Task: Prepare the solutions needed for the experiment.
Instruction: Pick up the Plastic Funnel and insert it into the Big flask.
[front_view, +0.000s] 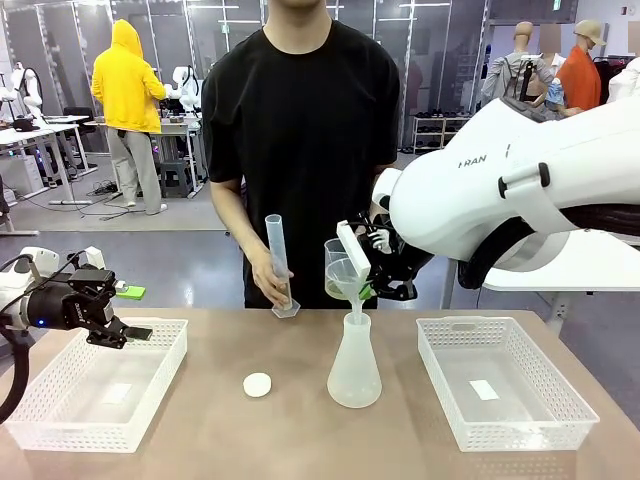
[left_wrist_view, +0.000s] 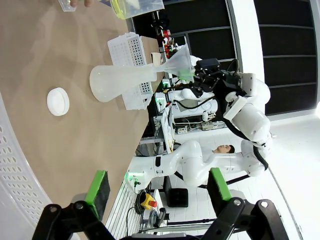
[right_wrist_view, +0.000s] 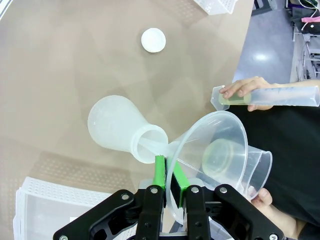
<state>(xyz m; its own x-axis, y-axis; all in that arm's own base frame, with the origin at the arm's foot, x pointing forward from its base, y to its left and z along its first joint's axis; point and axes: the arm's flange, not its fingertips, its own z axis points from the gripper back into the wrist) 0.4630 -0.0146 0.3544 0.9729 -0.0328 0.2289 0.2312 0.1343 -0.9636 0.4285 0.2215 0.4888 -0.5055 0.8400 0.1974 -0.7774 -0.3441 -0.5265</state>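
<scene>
One clear plastic funnel (right_wrist_view: 192, 140), frame centre, in translucent conical flask (right_wrist_view: 117, 125); right gripper (right_wrist_view: 169, 175) fingers clenched on rim, best held steady, upright. Left gripper (front_view: 128, 333) fingers released.

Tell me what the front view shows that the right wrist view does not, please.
The front view adds the left gripper, open above the left basket. The right wrist view adds a closer view of the right gripper, its green pads shut on the funnel rim, and pale yellow liquid in the cylinder base. Both share the flask, funnel, white cap, cylinder and beaker.
</scene>
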